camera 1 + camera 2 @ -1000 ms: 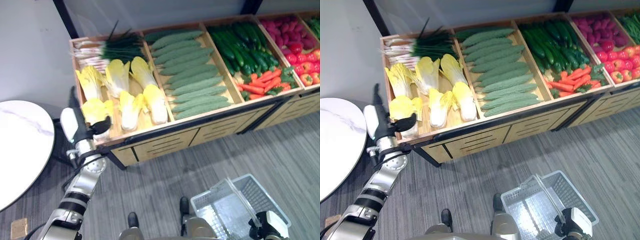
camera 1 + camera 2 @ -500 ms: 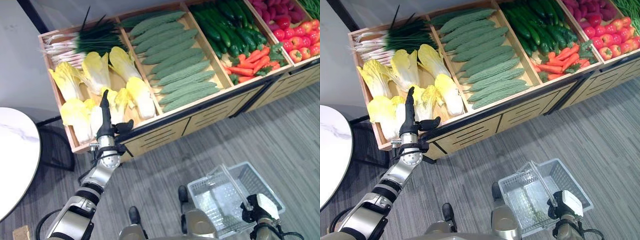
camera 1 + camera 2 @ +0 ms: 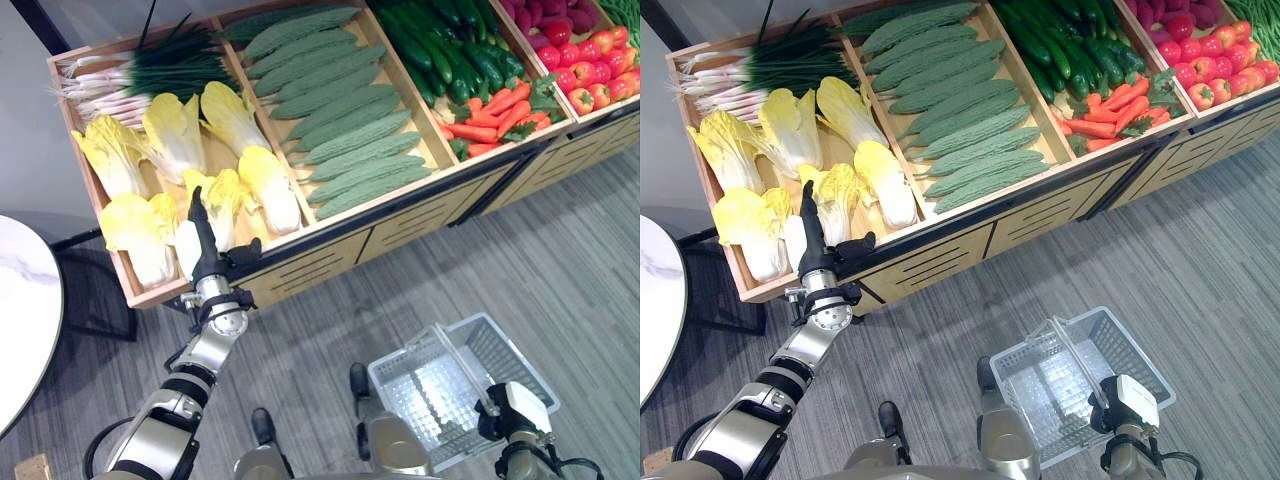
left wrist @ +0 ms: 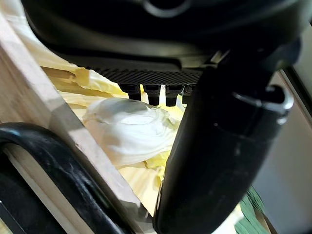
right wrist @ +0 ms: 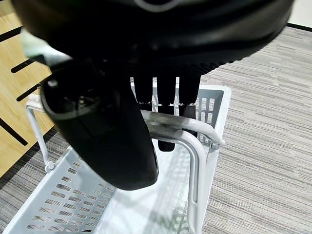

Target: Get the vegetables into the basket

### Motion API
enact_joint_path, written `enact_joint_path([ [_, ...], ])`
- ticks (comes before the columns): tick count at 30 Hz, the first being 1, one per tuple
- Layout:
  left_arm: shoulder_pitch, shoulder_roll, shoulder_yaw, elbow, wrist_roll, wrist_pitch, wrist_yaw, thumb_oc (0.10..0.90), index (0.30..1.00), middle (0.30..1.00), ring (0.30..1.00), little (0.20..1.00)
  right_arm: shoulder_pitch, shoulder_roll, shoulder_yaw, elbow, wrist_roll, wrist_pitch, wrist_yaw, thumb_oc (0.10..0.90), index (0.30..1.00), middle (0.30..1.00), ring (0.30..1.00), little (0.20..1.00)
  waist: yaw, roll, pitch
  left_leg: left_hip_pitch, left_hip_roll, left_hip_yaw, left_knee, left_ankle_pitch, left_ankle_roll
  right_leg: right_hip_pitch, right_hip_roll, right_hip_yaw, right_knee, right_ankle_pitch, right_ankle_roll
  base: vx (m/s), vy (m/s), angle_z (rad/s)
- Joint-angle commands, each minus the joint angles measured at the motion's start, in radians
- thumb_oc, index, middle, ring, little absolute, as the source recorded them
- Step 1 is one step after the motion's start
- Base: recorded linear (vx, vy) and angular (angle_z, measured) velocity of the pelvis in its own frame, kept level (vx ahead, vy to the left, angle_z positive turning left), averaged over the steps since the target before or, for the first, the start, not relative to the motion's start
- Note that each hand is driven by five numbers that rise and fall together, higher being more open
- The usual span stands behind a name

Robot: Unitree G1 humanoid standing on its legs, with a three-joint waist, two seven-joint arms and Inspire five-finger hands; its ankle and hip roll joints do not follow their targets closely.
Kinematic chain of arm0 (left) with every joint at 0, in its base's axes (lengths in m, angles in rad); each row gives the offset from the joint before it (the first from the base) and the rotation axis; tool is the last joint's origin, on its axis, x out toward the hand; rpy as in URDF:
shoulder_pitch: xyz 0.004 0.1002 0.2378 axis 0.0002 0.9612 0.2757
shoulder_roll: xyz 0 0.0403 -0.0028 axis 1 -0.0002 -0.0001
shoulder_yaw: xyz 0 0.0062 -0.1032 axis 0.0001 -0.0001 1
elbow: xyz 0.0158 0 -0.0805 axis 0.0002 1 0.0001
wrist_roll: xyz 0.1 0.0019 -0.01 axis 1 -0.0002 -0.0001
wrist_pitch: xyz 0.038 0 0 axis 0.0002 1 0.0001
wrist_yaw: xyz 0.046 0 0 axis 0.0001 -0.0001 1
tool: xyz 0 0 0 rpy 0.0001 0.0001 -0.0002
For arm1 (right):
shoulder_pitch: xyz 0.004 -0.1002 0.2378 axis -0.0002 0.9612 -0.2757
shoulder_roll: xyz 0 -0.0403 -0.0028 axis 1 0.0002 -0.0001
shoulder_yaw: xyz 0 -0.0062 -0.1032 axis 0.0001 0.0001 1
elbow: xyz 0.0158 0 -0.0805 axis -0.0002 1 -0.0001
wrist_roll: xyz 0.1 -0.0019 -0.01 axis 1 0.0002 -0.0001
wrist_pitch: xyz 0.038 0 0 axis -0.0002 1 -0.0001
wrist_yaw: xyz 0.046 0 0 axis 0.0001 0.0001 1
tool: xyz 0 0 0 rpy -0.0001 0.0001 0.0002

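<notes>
Pale yellow napa cabbages (image 3: 140, 225) lie in the left bin of a wooden produce stand (image 3: 330, 245). My left hand (image 3: 207, 262) is raised at that bin's front edge. It is open, its straight fingers (image 3: 197, 212) pointing up over a cabbage's white base (image 4: 131, 131) and its thumb spread toward the stand's rail. It holds nothing. A white plastic basket (image 3: 425, 395) hangs low at the right above the floor. My right hand (image 5: 156, 34) is shut on the basket's handle (image 5: 195, 146), fingers curled round the bar. No vegetable lies in the basket.
Behind the cabbages lie scallions (image 3: 150, 75). Bins to the right hold ridged green gourds (image 3: 340, 110), cucumbers (image 3: 440, 45), carrots (image 3: 490, 115) and red apples (image 3: 590, 75). A round white table (image 3: 20, 320) stands at the left. Grey floor lies between the stand and the basket.
The camera has shifted. My left hand moved right from the bin's front left corner and held its open fingers over a cabbage. My right hand has stayed shut on the basket's handle.
</notes>
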Motion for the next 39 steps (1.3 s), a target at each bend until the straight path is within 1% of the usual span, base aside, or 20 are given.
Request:
enact_joint_path([
  [1, -0.168, 0.039, 0.024, 0.061, 0.069, -0.007, 0.097, 0.900, 1.000, 1.000, 1.000, 1.000, -0.025, -0.047, 0.015, 0.008, -0.006, -0.010, -0.085, 0.400, 0.300, 0.300, 0.300, 0.300, 0.001, -0.039, -0.033, -0.010, 0.038, -0.013, 0.001, 0.025, -0.054, 0.051, -0.057, -0.007, 0.012, -0.110, 0.080, 0.00, 0.000, 0.00],
  [4, -0.170, 0.044, 0.020, 0.101, 0.081, 0.006, 0.096, 0.900, 1.000, 1.000, 1.000, 1.000, -0.028, -0.046, 0.017, 0.012, -0.005, -0.012, -0.085, 0.400, 0.300, 0.300, 0.300, 0.300, 0.001, -0.039, -0.033, -0.010, 0.039, -0.012, 0.001, 0.026, -0.055, 0.049, -0.056, -0.008, 0.013, -0.110, 0.079, 0.00, -0.005, -0.03],
  [7, -0.175, 0.047, 0.019, 0.144, 0.105, 0.040, 0.118, 0.900, 1.000, 1.000, 1.000, 1.000, -0.031, -0.044, 0.023, 0.016, -0.009, -0.012, -0.089, 0.400, 0.300, 0.300, 0.300, 0.300, 0.001, -0.039, -0.033, -0.010, 0.041, -0.011, 0.001, 0.026, -0.056, 0.047, -0.053, -0.007, 0.014, -0.110, 0.079, 0.01, -0.004, -0.01],
  [9, -0.184, 0.041, 0.008, 0.245, 0.095, 0.070, 0.081, 0.900, 1.000, 1.000, 1.000, 1.000, -0.043, -0.045, 0.028, 0.023, -0.008, -0.012, -0.090, 0.400, 0.300, 0.300, 0.300, 0.300, -0.001, -0.037, -0.031, -0.012, 0.043, -0.009, 0.001, 0.029, -0.057, 0.044, -0.051, -0.006, 0.015, -0.110, 0.078, 0.00, 0.000, 0.00],
  [11, -0.189, 0.042, 0.005, 0.276, 0.099, 0.082, 0.075, 0.900, 1.000, 1.000, 1.000, 1.000, -0.046, -0.046, 0.029, 0.024, -0.007, -0.012, -0.089, 0.400, 0.300, 0.300, 0.300, 0.300, -0.001, -0.035, -0.030, -0.012, 0.044, -0.008, 0.001, 0.029, -0.057, 0.044, -0.050, -0.005, 0.016, -0.111, 0.077, 0.00, 0.000, 0.00],
  [15, -0.212, 0.037, 0.000, 0.441, 0.104, 0.138, 0.032, 0.900, 1.000, 1.000, 1.000, 1.000, -0.058, -0.046, 0.040, 0.026, -0.010, -0.017, -0.086, 0.400, 0.300, 0.300, 0.300, 0.300, -0.004, -0.029, -0.032, -0.003, 0.048, -0.003, 0.001, 0.028, -0.059, 0.050, -0.043, -0.004, 0.018, -0.117, 0.074, 0.00, 0.000, 0.00],
  [17, -0.219, 0.031, -0.001, 0.463, 0.097, 0.142, 0.027, 0.900, 1.000, 1.000, 1.000, 1.000, -0.061, -0.046, 0.042, 0.033, -0.011, -0.017, -0.085, 0.400, 0.300, 0.300, 0.300, 0.300, -0.005, -0.028, -0.032, -0.001, 0.049, -0.002, 0.001, 0.028, -0.060, 0.052, -0.042, -0.005, 0.018, -0.118, 0.073, 0.01, -0.001, -0.02],
  [19, -0.235, 0.022, 0.010, 0.537, 0.070, 0.152, 0.011, 0.900, 1.000, 1.000, 1.000, 1.000, -0.067, -0.047, 0.049, 0.035, -0.012, -0.018, -0.079, 0.400, 0.300, 0.300, 0.300, 0.300, -0.009, -0.025, -0.033, 0.004, 0.052, 0.001, 0.001, 0.028, -0.060, 0.056, -0.038, -0.004, 0.018, -0.121, 0.071, 0.01, 0.000, -0.02],
  [20, -0.252, 0.014, 0.015, 0.605, 0.032, 0.158, -0.026, 0.847, 0.926, 0.926, 0.926, 0.926, -0.080, -0.053, 0.054, 0.041, -0.006, -0.019, -0.072, 0.400, 0.300, 0.300, 0.300, 0.300, -0.012, -0.022, -0.035, 0.010, 0.053, 0.004, 0.001, 0.028, -0.061, 0.059, -0.034, -0.002, 0.019, -0.121, 0.069, 0.00, 0.000, 0.00],
  [21, -0.259, 0.013, 0.016, 0.629, 0.022, 0.168, -0.040, 0.820, 0.887, 0.887, 0.887, 0.887, -0.088, -0.057, 0.058, 0.038, -0.003, -0.019, -0.067, 0.400, 0.300, 0.300, 0.300, 0.300, -0.015, -0.020, -0.036, 0.011, 0.054, 0.006, 0.001, 0.029, -0.061, 0.060, -0.033, 0.000, 0.019, -0.121, 0.069, 0.01, 0.011, -0.05],
  [22, -0.260, 0.013, 0.016, 0.630, 0.022, 0.168, -0.040, 0.820, 0.887, 0.887, 0.887, 0.887, -0.088, -0.057, 0.058, 0.038, -0.003, -0.019, -0.067, 0.400, 0.300, 0.300, 0.300, 0.300, -0.015, -0.020, -0.035, 0.012, 0.054, 0.006, 0.001, 0.029, -0.061, 0.060, -0.033, 0.000, 0.019, -0.121, 0.069, 0.00, 0.008, -0.07],
  [23, -0.267, 0.014, 0.013, 0.657, 0.018, 0.171, -0.059, 0.594, 0.572, 0.572, 0.572, 0.572, -0.094, -0.061, 0.061, 0.037, 0.000, -0.021, -0.063, 0.400, 0.300, 0.300, 0.300, 0.300, -0.017, -0.018, -0.036, 0.013, 0.055, 0.008, 0.001, 0.028, -0.062, 0.060, -0.032, 0.001, 0.019, -0.122, 0.068, 0.01, 0.013, -0.10],
  [24, -0.279, 0.016, 0.020, 0.702, -0.003, 0.179, -0.089, 0.400, 0.300, 0.300, 0.300, 0.300, -0.111, -0.073, 0.065, 0.036, 0.003, -0.021, -0.057, 0.400, 0.300, 0.300, 0.300, 0.300, -0.020, -0.014, -0.036, 0.018, 0.057, 0.012, 0.001, 0.027, -0.063, 0.061, -0.029, 0.006, 0.019, -0.122, 0.068, 0.02, 0.015, -0.12],
  [29, -0.288, 0.001, 0.062, 0.756, -0.088, 0.177, -0.122, 0.400, 0.300, 0.300, 0.300, 0.300, -0.125, -0.084, 0.071, 0.034, 0.007, -0.018, -0.039, 0.400, 0.300, 0.300, 0.300, 0.300, -0.022, -0.007, -0.036, 0.027, 0.059, 0.018, 0.001, 0.027, -0.064, 0.067, -0.022, 0.008, 0.020, -0.124, 0.065, 0.01, 0.010, -0.06],
  [30, -0.289, -0.005, 0.085, 0.771, -0.133, 0.170, -0.128, 0.400, 0.300, 0.300, 0.300, 0.300, -0.123, -0.089, 0.068, 0.031, 0.006, -0.016, -0.032, 0.400, 0.300, 0.300, 0.300, 0.300, -0.023, -0.005, -0.039, 0.032, 0.061, 0.018, 0.001, 0.026, -0.065, 0.072, -0.019, 0.009, 0.019, -0.126, 0.064, 0.02, 0.014, -0.03],
  [33, -0.287, -0.013, 0.112, 0.769, -0.177, 0.160, -0.129, 0.400, 0.300, 0.300, 0.300, 0.300, -0.122, -0.094, 0.067, 0.032, 0.005, -0.012, -0.026, 0.400, 0.300, 0.300, 0.300, 0.300, -0.024, -0.003, -0.040, 0.037, 0.062, 0.019, 0.001, 0.024, -0.065, 0.078, -0.017, 0.005, 0.018, -0.128, 0.063, 0.00, 0.008, -0.07],
  [35, -0.290, -0.029, 0.146, 0.733, -0.245, 0.129, -0.108, 0.400, 0.300, 0.300, 0.300, 0.300, -0.115, -0.098, 0.056, 0.038, 0.003, 0.000, -0.020, 0.400, 0.300, 0.300, 0.300, 0.300, -0.023, -0.002, -0.044, 0.043, 0.061, 0.016, 0.001, 0.021, -0.064, 0.089, -0.017, 0.001, 0.016, -0.132, 0.062, 0.00, 0.005, -0.02],
  [37, -0.292, -0.036, 0.148, 0.712, -0.257, 0.120, -0.101, 0.400, 0.300, 0.300, 0.300, 0.300, -0.113, -0.099, 0.052, 0.043, 0.005, 0.003, -0.020, 0.400, 0.300, 0.300, 0.300, 0.300, -0.022, -0.001, -0.043, 0.045, 0.060, 0.014, 0.001, 0.020, -0.064, 0.094, -0.017, -0.001, 0.016, -0.133, 0.062, 0.00, 0.000, 0.00],
  [38, -0.305, -0.042, 0.158, 0.624, -0.282, 0.085, -0.057, 0.400, 0.300, 0.300, 0.300, 0.300, -0.108, -0.098, 0.043, 0.054, 0.005, 0.011, -0.023, 0.400, 0.300, 0.300, 0.300, 0.300, -0.016, -0.001, -0.041, 0.046, 0.058, 0.008, 0.001, 0.018, -0.064, 0.099, -0.021, -0.006, 0.014, -0.134, 0.061, 0.00, 0.000, 0.00],
  [39, -0.305, -0.048, 0.153, 0.568, -0.283, 0.073, -0.045, 0.400, 0.300, 0.300, 0.300, 0.300, -0.104, -0.097, 0.041, 0.054, 0.004, 0.015, -0.022, 0.400, 0.300, 0.300, 0.300, 0.300, -0.014, -0.001, -0.039, 0.047, 0.057, 0.005, 0.001, 0.017, -0.063, 0.101, -0.022, -0.010, 0.014, -0.135, 0.062, -0.03, 0.014, 0.05],
])
